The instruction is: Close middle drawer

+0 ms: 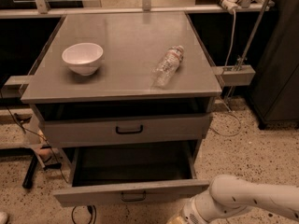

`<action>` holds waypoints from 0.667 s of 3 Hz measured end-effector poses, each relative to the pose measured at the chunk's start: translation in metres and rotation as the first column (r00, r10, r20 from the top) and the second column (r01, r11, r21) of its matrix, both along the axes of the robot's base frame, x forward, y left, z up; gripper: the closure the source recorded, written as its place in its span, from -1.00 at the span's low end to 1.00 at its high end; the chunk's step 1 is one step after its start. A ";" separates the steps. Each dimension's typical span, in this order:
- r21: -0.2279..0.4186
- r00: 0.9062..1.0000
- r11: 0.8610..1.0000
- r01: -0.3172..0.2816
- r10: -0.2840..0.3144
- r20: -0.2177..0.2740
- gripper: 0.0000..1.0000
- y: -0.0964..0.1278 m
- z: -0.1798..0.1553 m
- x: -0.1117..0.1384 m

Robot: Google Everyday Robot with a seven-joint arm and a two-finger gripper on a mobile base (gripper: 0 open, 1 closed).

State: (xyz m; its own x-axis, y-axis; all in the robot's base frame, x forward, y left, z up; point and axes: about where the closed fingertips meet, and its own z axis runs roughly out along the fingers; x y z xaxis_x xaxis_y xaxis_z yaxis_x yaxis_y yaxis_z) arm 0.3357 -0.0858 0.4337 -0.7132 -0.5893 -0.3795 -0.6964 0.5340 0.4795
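Note:
The middle drawer (133, 192) is pulled far out from the grey cabinet. Its low front panel has a small black bar handle (133, 197), and its inside is dark and looks empty. Above it the taller-fronted top drawer (126, 129) stands slightly out. The lowest drawer is hidden below the open one. My white arm (247, 202) comes in from the bottom right. My gripper (176, 219) is at the bottom edge of the view, just below and slightly left of the middle drawer's front right corner, and is mostly cut off.
On the cabinet top (126, 31) a white bowl (82, 57) sits at the left and a clear plastic bottle (168, 65) lies on its side at the right. Cables (37, 148) and a dark tool lie on the speckled floor at the left. A dark cabinet (280, 69) stands at the right.

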 end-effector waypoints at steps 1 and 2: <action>0.004 0.999 1.000 -0.009 0.009 0.032 1.00 0.008 -0.001 0.010; 0.014 0.996 1.000 -0.014 0.012 0.092 1.00 0.017 0.003 0.034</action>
State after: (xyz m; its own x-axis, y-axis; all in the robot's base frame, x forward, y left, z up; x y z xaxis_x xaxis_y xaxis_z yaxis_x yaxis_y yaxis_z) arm 0.3698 -0.0686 0.4363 -0.6673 -0.5923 -0.4516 -0.7447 0.5183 0.4204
